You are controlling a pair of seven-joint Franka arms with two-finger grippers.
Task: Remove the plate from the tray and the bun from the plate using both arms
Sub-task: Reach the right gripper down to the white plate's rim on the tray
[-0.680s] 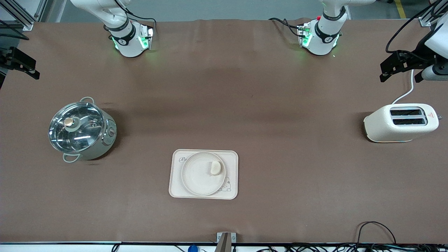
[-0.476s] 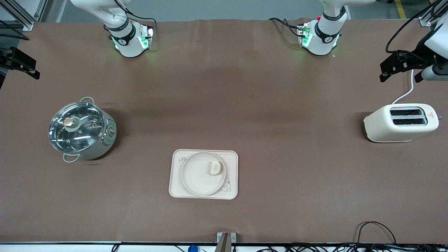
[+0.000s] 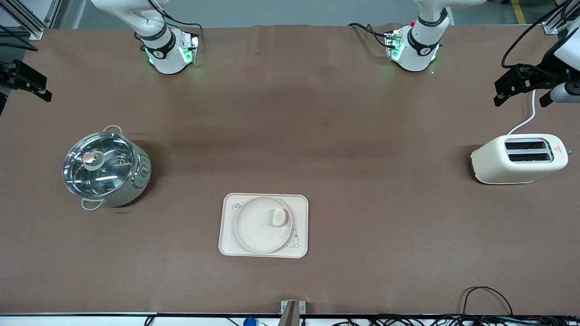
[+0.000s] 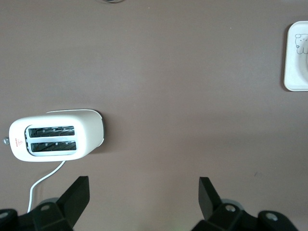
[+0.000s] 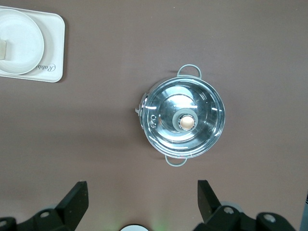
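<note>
Bun: the bun [image 3: 278, 217] lies on the plate, off-centre toward the left arm's end of the bench; you have not lifted it yet.
Plate: the plate [image 3: 258, 228] sits flat in the tray, its rim covering part of the script and part of the rabbit drawing.
Tray: the tray [image 3: 226, 246] rests on the brown bench [image 3: 317, 136], about midway between the two ends and nearer the front camera than the pot or the toaster.
Progress: nothing of the job is done, as far as you can see. Plate in tray, bun on plate, both untouched. Both removals are left.
Left hand: the left hand [image 4: 144, 190] hangs high over the left arm's end of the bench, above the bare cloth beside the toaster; its fingers [image 4: 79, 192] stand wide apart and grip nothing.
Right hand: the right hand [image 5: 139, 192] hangs high over the right arm's end of the bench, above the cloth beside the pot; its fingers [image 5: 77, 197] are likewise spread, with nothing between them.
Toaster: the white toaster [image 3: 519, 158] stands well apart from the tray, slots up, cord trailing off toward the bench edge.
Pot: the lidded pot [image 3: 105, 166] stands well apart from the tray at the right arm's end.
Next, by your judgement: each arm must travel in toward the tray before any grasp; one to the plate's rim, the other to the bun.
</note>
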